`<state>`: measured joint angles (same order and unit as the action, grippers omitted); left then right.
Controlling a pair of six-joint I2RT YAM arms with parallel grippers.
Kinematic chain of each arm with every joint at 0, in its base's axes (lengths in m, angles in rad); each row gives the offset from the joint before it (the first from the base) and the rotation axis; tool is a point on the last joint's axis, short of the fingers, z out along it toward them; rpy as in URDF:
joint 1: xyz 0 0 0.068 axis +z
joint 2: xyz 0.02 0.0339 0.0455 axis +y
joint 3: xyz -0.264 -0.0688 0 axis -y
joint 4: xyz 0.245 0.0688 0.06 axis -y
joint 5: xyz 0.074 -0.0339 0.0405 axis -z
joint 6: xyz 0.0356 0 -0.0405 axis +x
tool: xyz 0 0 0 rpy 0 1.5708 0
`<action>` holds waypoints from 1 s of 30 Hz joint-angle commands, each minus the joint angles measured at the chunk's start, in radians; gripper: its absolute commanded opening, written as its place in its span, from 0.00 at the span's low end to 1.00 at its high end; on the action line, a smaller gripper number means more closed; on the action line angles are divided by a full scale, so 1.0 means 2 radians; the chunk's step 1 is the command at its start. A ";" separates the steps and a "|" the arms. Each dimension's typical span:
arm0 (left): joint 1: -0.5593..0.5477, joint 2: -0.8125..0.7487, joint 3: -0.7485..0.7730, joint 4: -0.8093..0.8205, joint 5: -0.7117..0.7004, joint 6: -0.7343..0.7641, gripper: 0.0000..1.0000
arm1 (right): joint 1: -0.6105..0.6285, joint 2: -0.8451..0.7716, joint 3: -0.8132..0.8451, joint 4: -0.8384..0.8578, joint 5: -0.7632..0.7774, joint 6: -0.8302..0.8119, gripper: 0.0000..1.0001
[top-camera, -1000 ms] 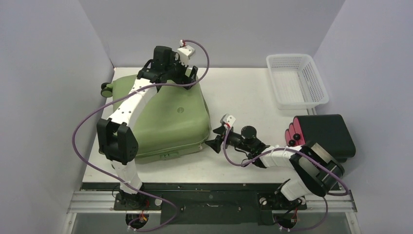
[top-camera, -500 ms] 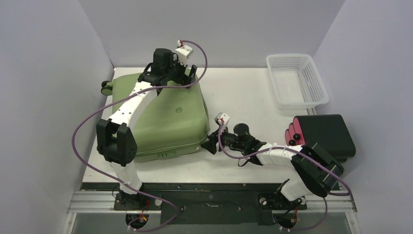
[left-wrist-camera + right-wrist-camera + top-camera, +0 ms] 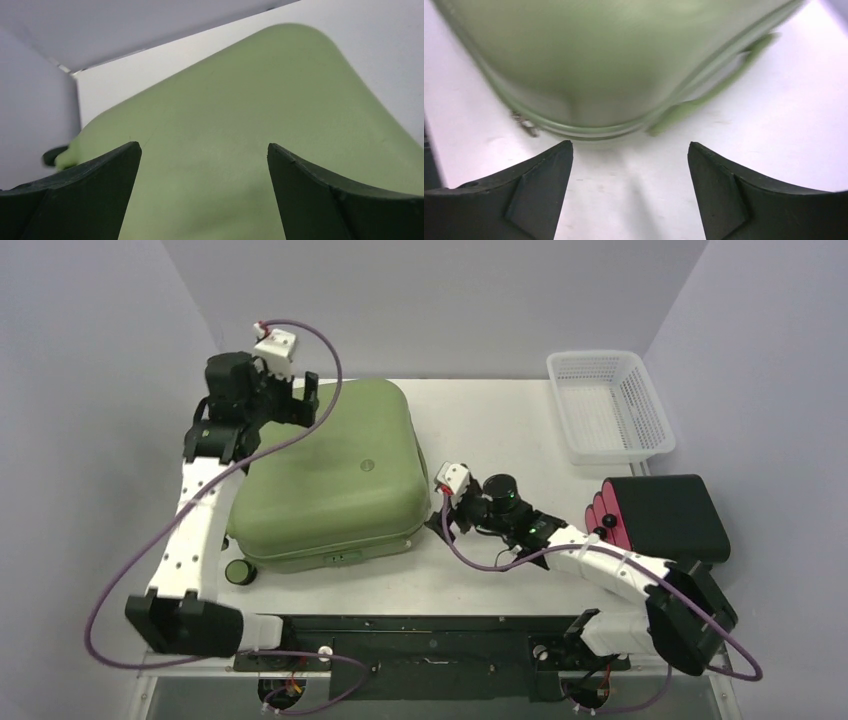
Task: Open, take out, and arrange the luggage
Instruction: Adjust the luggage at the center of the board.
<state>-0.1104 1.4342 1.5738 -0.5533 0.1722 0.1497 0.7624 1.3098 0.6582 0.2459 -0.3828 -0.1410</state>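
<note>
The luggage (image 3: 330, 475) lies flat and closed on the left half of the desk (image 3: 500, 440), close to the left wall, with a wheel (image 3: 238, 572) at its near-left corner, near the front edge. The left pincer (image 3: 303, 398) hovers at the far-left corner with its fingers wide apart and nothing between them. The right pincer (image 3: 440, 520) sits low at the near-right corner, also spread and empty. The main risk I see is a shove rather than a catch. The shell is smooth, rounded and far too broad for either pincer to span, so a finger meeting the curve instead of the seam would probably skid off or turn the luggage towards the wall or the front edge. A blind closure on the right could also nip the rim and miss the zip. The top view alone gives the layout, including the basket (image 3: 610, 405) and the black case (image 3: 665, 515) on the right, well apart from the luggage. The right wrist view, though blurred, shows the seam, a green tab (image 3: 704, 97) and a small metallic bit (image 3: 526, 127), perhaps the zip pull. The left wrist view shows only bare shell between its fingers (image 3: 90, 175).
</note>
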 commanded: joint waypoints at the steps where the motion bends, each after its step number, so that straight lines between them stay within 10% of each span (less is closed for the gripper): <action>1: 0.020 -0.117 -0.088 0.019 -0.064 0.043 0.96 | -0.036 -0.074 0.053 -0.089 0.087 -0.110 0.82; 7: 0.042 -0.209 -0.166 0.011 -0.080 0.052 0.96 | -0.115 -0.082 0.094 -0.125 0.000 -0.005 0.84; 30: 0.052 -0.293 -0.297 -0.005 -0.005 0.074 0.96 | -0.013 -0.134 -0.059 -0.004 0.058 0.050 0.68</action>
<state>-0.0113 0.8471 0.9802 -0.5858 0.1646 0.2619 0.7113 1.0225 0.5358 0.1024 -0.3378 -0.1356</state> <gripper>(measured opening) 0.963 0.700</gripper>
